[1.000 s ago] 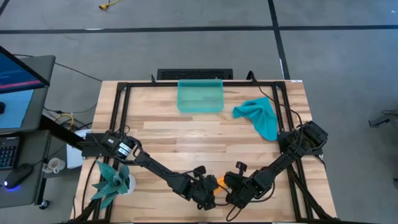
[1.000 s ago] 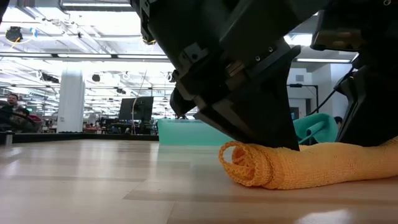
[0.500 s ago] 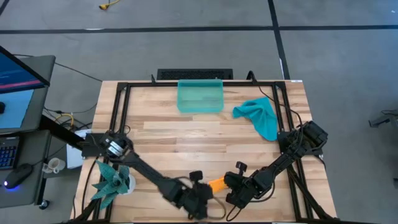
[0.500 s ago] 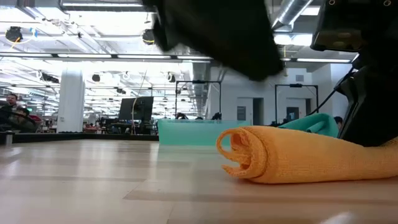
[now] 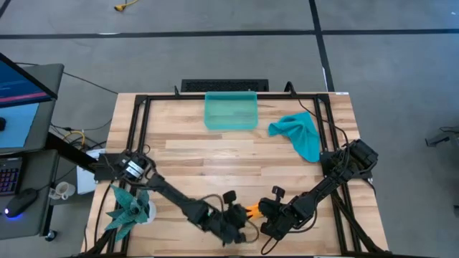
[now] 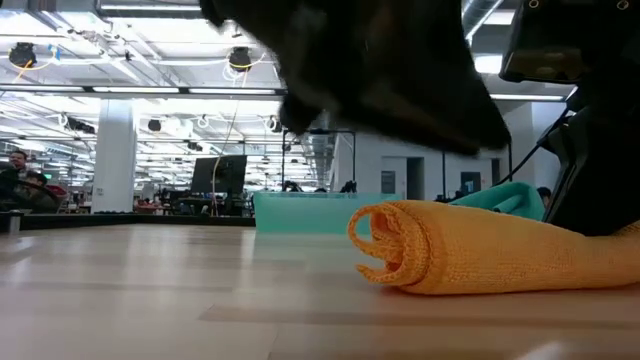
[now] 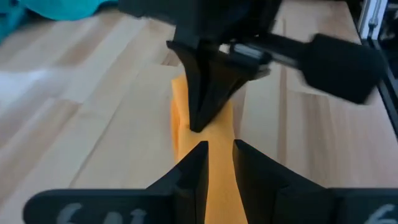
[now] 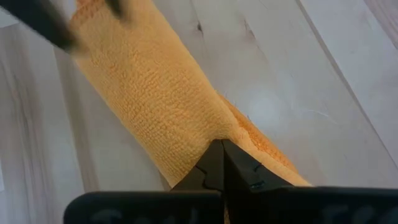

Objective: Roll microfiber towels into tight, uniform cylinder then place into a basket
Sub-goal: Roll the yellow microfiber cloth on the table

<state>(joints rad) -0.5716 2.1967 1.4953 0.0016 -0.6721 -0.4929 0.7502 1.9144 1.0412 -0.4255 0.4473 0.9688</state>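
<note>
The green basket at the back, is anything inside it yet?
The basket looks empty from above. Orange towel lies rolled on the table near the arms; teal towel lies crumpled beside the basket.

Both hands flank the orange towel at the table's front edge.

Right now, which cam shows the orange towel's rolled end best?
Low view: the orange towel shows its spiral end side-on. High view shows a sliver between the arms; the wrist views show only its side.

You've got a spiky teal plant at the table's left edge, monitor and keyboard on the side desk.
</note>
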